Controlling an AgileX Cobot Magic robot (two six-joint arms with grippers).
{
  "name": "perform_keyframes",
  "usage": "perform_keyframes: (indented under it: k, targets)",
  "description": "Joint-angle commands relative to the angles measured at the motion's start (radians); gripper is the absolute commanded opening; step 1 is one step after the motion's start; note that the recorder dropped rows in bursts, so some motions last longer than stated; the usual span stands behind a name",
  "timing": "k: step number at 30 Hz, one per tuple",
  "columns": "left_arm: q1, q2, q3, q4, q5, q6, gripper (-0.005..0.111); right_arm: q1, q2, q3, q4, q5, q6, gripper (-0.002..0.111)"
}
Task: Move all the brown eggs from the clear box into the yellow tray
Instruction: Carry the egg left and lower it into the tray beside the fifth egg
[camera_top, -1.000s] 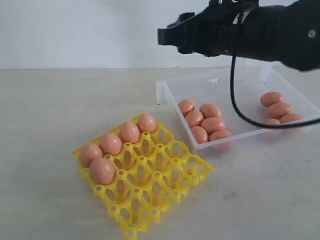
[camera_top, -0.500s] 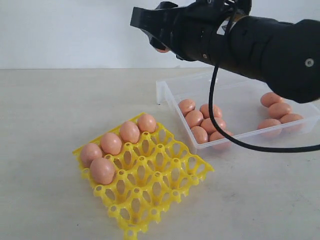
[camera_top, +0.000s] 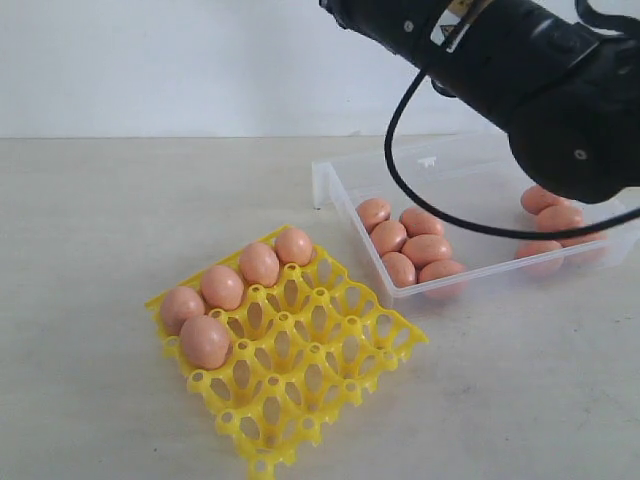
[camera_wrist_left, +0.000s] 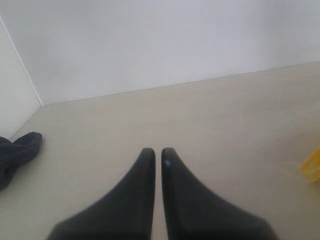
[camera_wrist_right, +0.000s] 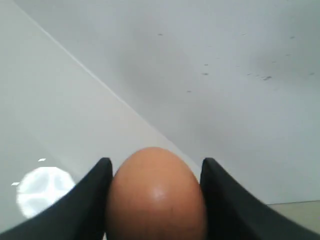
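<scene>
The yellow tray lies at the front left of the table, with several brown eggs in the cups along its far left side. Behind it to the right is the clear box. One cluster of eggs lies by its near corner and another at its right end, partly behind my right arm. That arm slants up out of the top of the exterior view, so its gripper is hidden there. In the right wrist view, my right gripper is shut on one brown egg, facing the wall. My left gripper is shut on nothing above bare table.
A black cable loops down from the right arm over the clear box. The left wrist view shows a dark object at the table's edge and a yellow corner of the tray. Pale wall stands behind the table.
My right arm has swung up and to the left from above the clear box. Its gripper, seen earlier in the exterior view, has risen out of the top of that view.
</scene>
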Motion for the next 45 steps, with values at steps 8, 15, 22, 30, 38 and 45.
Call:
perform_keyframes:
  k: [8,15,22,30,38,45]
  targets:
    - [-0.005,-0.003,0.003,-0.002,-0.003,-0.003,0.004,-0.092,0.263,-0.095,-0.732,-0.338,0.499,0.000]
    - [-0.005,-0.003,0.003,-0.002,-0.003,-0.003,0.004,-0.026,0.290,-0.095,-1.005,-0.166,0.427,0.000]
    - [-0.005,-0.003,0.003,-0.002,-0.003,-0.003,0.004,0.048,0.290,-0.095,-1.046,0.163,0.359,0.000]
    - [-0.005,-0.003,0.003,-0.002,-0.003,-0.003,0.004,0.117,0.311,-0.095,-1.034,0.564,0.116,0.000]
    - [-0.005,-0.003,0.003,-0.002,-0.003,-0.003,0.004,0.117,0.392,-0.095,-0.930,0.512,0.116,0.000]
    - [-0.005,-0.003,0.003,-0.002,-0.003,-0.003,0.004,0.117,0.392,-0.095,-0.930,0.504,0.116,0.000]
